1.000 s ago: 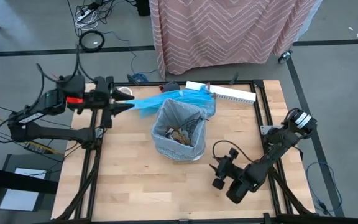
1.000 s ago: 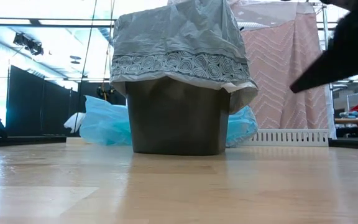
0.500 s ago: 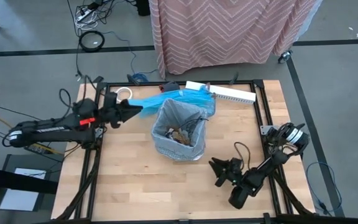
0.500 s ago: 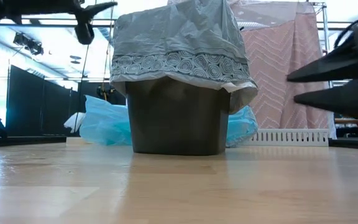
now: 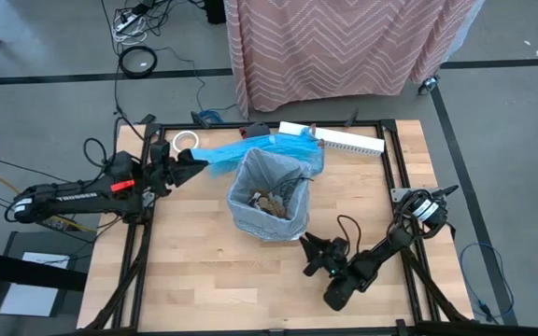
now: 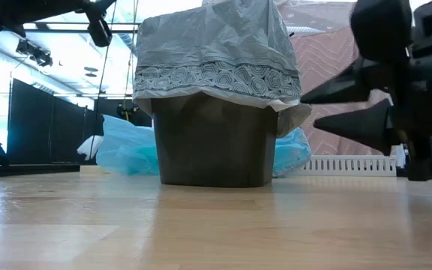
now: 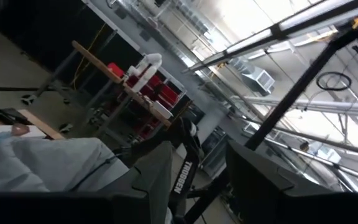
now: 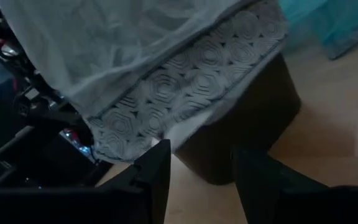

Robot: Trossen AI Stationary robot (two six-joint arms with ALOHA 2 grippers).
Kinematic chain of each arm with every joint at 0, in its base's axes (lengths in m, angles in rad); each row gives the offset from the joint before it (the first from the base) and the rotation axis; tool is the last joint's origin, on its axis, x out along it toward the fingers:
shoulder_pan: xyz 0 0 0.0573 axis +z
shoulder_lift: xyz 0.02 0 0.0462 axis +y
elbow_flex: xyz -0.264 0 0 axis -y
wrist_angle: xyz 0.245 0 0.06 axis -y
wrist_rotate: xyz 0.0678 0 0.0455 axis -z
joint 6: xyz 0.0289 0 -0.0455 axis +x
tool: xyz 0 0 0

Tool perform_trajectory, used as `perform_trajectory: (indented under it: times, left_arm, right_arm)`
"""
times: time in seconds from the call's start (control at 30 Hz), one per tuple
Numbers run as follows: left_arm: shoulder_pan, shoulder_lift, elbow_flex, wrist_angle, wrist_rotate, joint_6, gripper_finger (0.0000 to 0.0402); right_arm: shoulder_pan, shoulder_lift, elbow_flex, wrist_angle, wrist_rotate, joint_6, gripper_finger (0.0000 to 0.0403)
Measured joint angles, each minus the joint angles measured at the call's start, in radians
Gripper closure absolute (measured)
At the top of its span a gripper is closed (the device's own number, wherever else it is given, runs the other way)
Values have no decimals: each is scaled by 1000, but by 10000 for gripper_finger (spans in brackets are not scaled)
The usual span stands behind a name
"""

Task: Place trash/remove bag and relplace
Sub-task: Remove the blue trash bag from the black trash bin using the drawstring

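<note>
A dark bin (image 6: 212,146) stands mid-table, lined with the grey bag (image 5: 267,191); the bag's patterned hem (image 8: 185,87) hangs over the bin's rim. Brown trash scraps (image 5: 269,202) lie inside. My right gripper (image 6: 310,111) hovers low, just right of the bin, and points level at the bin's side. It is open, one finger above the other, and holds nothing. Left of the bin and higher up, my left gripper (image 5: 197,161) is open and tipped upward; its wrist view shows a grey bag (image 7: 42,165) and the ceiling.
A bright blue plastic bag (image 5: 250,149) lies behind the bin along the far edge. A white tape roll (image 5: 187,140) sits at the far left. A white perforated strip (image 5: 344,140) lies at the far right. Bare wood (image 5: 204,271) spreads in front of the bin.
My left gripper has sunk, rolled and tipped its fingers upward, staying left of the bin. My right gripper has moved left toward the bin, rolling so that its fingers stand one above the other. The bin and bag have kept still.
</note>
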Motion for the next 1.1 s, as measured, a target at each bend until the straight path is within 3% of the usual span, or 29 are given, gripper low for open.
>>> perform_trajectory:
  times: [0.37, 0.7, 0.87, 1.1]
  left_arm:
    - [-1, 0, 0, -6, 28, 31, 243]
    - [-1, 0, 0, -9, 29, 54, 243]
    - [-1, 1, 0, -11, 60, 54, 243]
    - [-1, 1, 0, -13, 71, 57, 243]
  right_arm:
    - [-24, 1, 12, 27, -3, -32, 244]
    - [-89, 1, 12, 182, -130, -238, 249]
    - [-99, 1, 12, 285, -119, -366, 285]
    - [-122, 1, 12, 326, -186, -465, 393]
